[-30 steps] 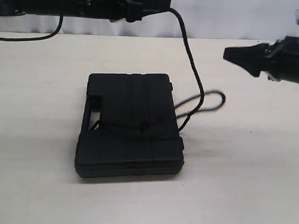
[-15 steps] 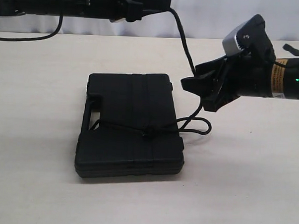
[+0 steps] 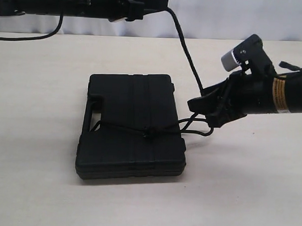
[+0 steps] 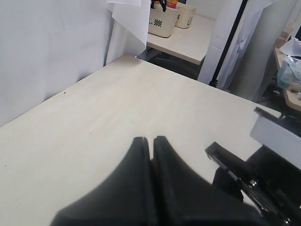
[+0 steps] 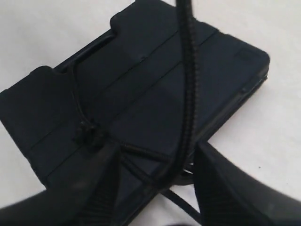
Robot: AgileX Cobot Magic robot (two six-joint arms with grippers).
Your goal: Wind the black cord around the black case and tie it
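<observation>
One table, plenty of bare room all round. One black case lies flat and closed mid-table, well off the edges. Two claws. The left gripper is up high, fingers together, apparently pinching the black cord. The right gripper is spread apart beside the case, straddling the cord. One knot sits on the lid.

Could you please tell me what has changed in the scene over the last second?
The right claw swept in from the far right and dropped, open, beside the black case, straddling the rising strand of the black cord. The cord's slack loop drew in toward the case. Nothing was newly grasped or released. The left claw stays shut on the cord up high; the case has not moved.
</observation>
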